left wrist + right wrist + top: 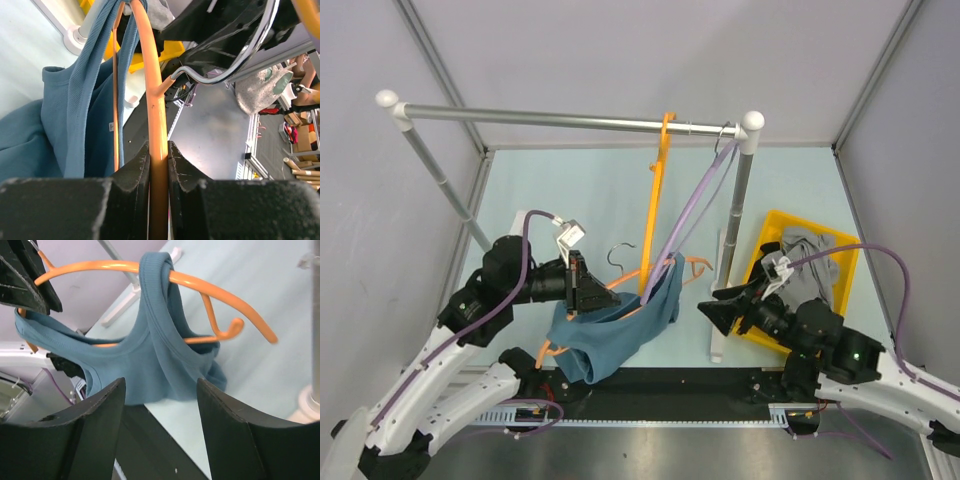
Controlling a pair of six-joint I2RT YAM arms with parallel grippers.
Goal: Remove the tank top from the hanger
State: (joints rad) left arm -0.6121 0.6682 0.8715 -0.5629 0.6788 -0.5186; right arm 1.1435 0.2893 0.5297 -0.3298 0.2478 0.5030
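Left gripper [159, 150] pinches the orange hanger [154, 100] near the bench's front edge; blue tank top [160, 355] drapes from it; right gripper [160, 390] is part open.

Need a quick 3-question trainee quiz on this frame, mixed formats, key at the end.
1. True or false: the left gripper is shut on the hanger.
2. The right gripper is: A) open, not touching the tank top; B) shut on a strap; C) holding the hanger.
3. Fill in: the yellow bin holds a ___ cloth.
Key: 1 true; 2 A; 3 grey.
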